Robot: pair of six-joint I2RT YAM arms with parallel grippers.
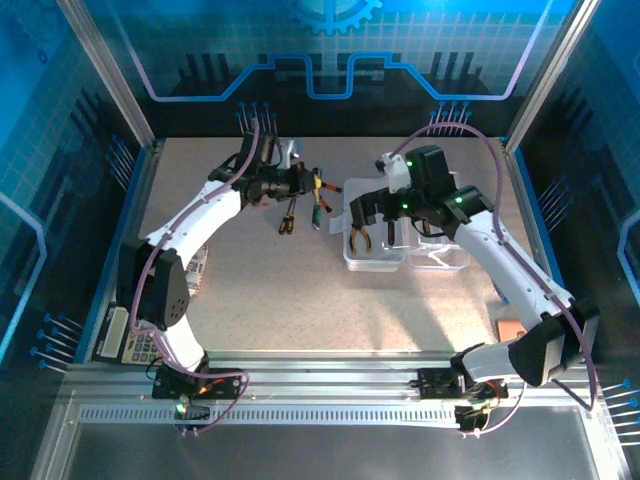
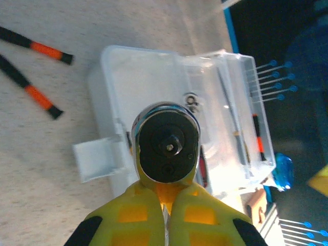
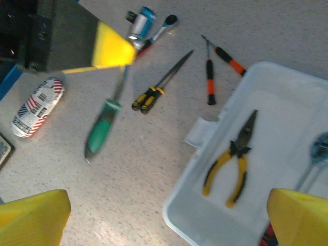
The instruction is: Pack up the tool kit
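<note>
Several tools lie loose on the table [image 3: 154,174] beside the clear case [image 3: 277,72]: a yellow-and-black-handled tool [image 3: 148,98] and two thin orange-and-black screwdrivers [image 3: 209,82] close to the case's latch tab. The yellow-handled pliers [image 3: 230,164] lie flat inside one half of the case. The other half holds a few slim pieces too small to name.

The right gripper [image 3: 164,220] hangs just above the pliers, its fingers spread wide with nothing between them. The left gripper [image 2: 166,205] is clamped tight on what looks like a ratchet [image 2: 166,146], pinched near its chrome head, and sits left of the case over the loose tools.

Packing looks only partly done, and the risks sit around the case. The two arms are close together there, so if the left one brings the ratchet in while the right one is over the tray, they could knock. The case is light and stands free, so a wide finger catching its wall or latch tab could shove it or tip the pliers out. A ratchet gripped by one end may swing, strike the rim and drop outside
</note>
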